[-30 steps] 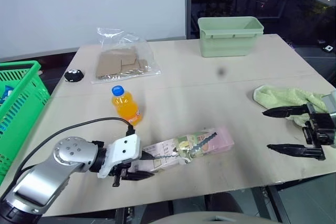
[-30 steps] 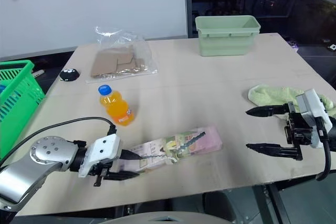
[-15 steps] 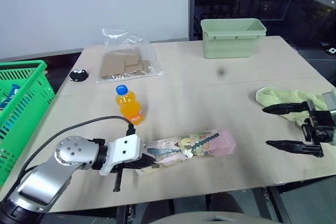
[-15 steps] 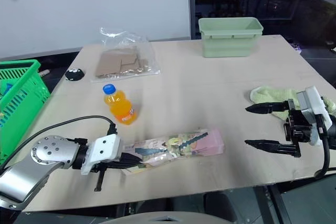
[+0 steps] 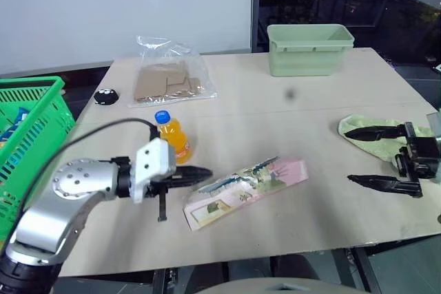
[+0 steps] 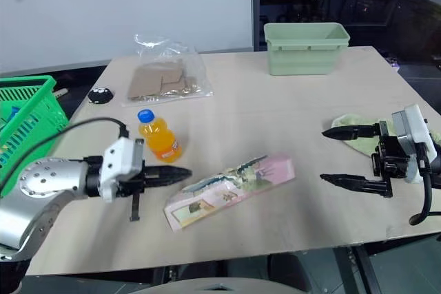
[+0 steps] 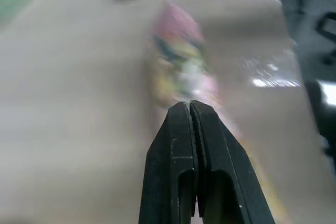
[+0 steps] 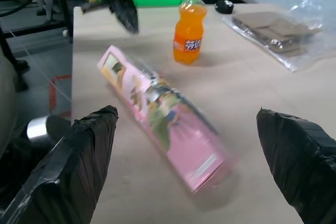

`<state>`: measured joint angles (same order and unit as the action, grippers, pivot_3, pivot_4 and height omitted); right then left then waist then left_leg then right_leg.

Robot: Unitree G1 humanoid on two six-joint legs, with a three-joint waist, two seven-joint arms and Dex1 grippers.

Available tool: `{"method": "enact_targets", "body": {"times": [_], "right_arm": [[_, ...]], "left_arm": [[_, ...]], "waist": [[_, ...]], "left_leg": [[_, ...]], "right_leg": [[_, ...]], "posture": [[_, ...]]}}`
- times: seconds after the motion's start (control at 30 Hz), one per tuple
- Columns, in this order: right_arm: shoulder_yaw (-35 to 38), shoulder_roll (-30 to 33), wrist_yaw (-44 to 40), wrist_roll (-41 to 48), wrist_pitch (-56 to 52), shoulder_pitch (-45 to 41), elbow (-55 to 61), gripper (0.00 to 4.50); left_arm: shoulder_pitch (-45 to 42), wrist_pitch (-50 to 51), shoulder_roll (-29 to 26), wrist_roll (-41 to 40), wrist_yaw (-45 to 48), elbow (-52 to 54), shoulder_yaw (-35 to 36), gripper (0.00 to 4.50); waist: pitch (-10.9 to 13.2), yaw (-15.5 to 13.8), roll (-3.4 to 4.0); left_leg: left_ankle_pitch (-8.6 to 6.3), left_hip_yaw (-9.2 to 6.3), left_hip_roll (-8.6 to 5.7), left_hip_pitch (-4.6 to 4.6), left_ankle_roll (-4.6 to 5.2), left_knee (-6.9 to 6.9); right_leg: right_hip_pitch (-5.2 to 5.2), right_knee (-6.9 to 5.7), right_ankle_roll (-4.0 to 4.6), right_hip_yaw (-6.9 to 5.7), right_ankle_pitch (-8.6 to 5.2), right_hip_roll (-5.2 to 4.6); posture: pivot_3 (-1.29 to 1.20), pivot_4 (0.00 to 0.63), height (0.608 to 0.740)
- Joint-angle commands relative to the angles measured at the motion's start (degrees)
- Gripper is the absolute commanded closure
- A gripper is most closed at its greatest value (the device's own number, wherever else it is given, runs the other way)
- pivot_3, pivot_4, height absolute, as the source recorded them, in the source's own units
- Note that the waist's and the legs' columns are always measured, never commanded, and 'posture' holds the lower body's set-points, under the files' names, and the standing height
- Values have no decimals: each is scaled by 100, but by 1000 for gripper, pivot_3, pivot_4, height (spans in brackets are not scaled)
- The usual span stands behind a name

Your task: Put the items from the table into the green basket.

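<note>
The flat pink packet (image 5: 247, 184) lies slanted near the table's (image 5: 275, 105) front edge. My left gripper (image 5: 208, 172) hovers just above its left end, shut and empty. Just behind that gripper stands the orange bottle (image 5: 172, 135) with its blue cap. At the right edge lies the pale green towel (image 5: 375, 144); my right gripper (image 5: 349, 156) is open beside it, its upper finger over the towel. The clear bag of cardboard pieces (image 5: 165, 80) rests at the back left. The green basket (image 5: 27, 142) stands off the table's left side.
A pale green solid tub (image 5: 309, 49) sits at the back right of the table. A small black round object (image 5: 105, 96) lies at the left edge by the bag. Something blue-printed lies inside the basket.
My left gripper has closed fully and risen, and the packet has swung to a steeper slant. The right gripper stays open in place.
</note>
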<state>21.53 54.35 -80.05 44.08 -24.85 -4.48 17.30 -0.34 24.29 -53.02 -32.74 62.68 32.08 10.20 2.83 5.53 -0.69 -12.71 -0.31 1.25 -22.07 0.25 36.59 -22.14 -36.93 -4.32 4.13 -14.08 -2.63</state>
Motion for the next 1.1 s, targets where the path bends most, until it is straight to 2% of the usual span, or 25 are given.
{"method": "enact_targets", "body": {"times": [0.03, 0.13, 0.23, 0.33, 0.4, 0.47, 0.5, 0.57, 0.87, 1.1], "right_arm": [[54, 13, 48, 135, -4, -272, -133, 0], [36, 19, 23, 94, 34, -305, -188, 0], [48, -6, 45, 74, 69, -279, -191, 0], [77, -24, 60, 50, 103, -204, -169, 0], [86, -26, 53, 39, 120, -169, -161, 0], [98, -22, 48, 44, 121, -154, -162, 0], [105, -18, 44, 45, 123, -147, -165, 0], [129, -5, 42, 52, 125, -135, -170, 0], [241, 9, 70, 73, 141, -21, -97, 0], [290, 36, 72, 44, 165, 75, -95, 0]], "left_arm": [[-11, 58, -123, 33, -30, 169, 11, 4469], [20, 35, -119, 338, -168, 179, -257, 4469], [150, 215, -138, 411, -240, 304, -505, 3651], [193, 755, -65, -103, -415, 536, -451, 2229], [324, 1254, -241, -670, -287, 774, -312, 1135], [494, 1542, -517, -736, -198, 905, -334, 234], [601, 1653, -682, -685, -167, 948, -392, 60], [874, 1686, -1002, -505, -37, 1078, -551, 60], [278, 1281, -490, 663, -904, 743, -1503, 60], [464, 742, -605, 1561, -830, 635, -2130, 60]], "waist": [[0, 12, 1], [0, 0, -1], [0, -5, -1], [2, 1, -3], [3, 4, -5], [3, 16, -5], [3, 20, -3], [3, 20, -1], [4, -1, -3], [5, 41, -4]], "left_leg": [[0, 2, 0, 3, 0, 0], [0, 2, 0, 3, 0, 0], [0, 0, 0, 1, 0, 0], [0, 0, 0, 0, 0, 0], [0, -1, 1, 0, 0, 0], [0, 0, 2, 1, 0, 0], [0, 0, 2, 2, 0, -1], [0, 1, 2, 5, 0, -2], [0, 1, -2, 4, -1, -1], [0, 1, -1, 3, -1, -9]], "right_leg": [[2, 0, 0, 2, 0, 0], [2, 0, 0, 2, 0, 0], [1, 0, 0, 1, 0, 0], [1, 2, 0, 1, 0, 0], [0, 1, 0, 1, 0, 0], [0, 1, 0, 1, 0, 0], [0, 1, 0, 1, 0, 0], [0, 1, 1, 1, 0, 0], [3, 4, 1, 1, 0, -1], [-1, 6, 1, 2, -1, 0]], "posture": [[-92, 0, 740], [-95, 0, 740], [-95, 0, 740], [-98, 0, 740], [-101, 0, 740], [-106, 1, 740], [-108, 0, 740], [-113, 0, 740], [-123, 0, 740], [-126, 0, 740]]}}
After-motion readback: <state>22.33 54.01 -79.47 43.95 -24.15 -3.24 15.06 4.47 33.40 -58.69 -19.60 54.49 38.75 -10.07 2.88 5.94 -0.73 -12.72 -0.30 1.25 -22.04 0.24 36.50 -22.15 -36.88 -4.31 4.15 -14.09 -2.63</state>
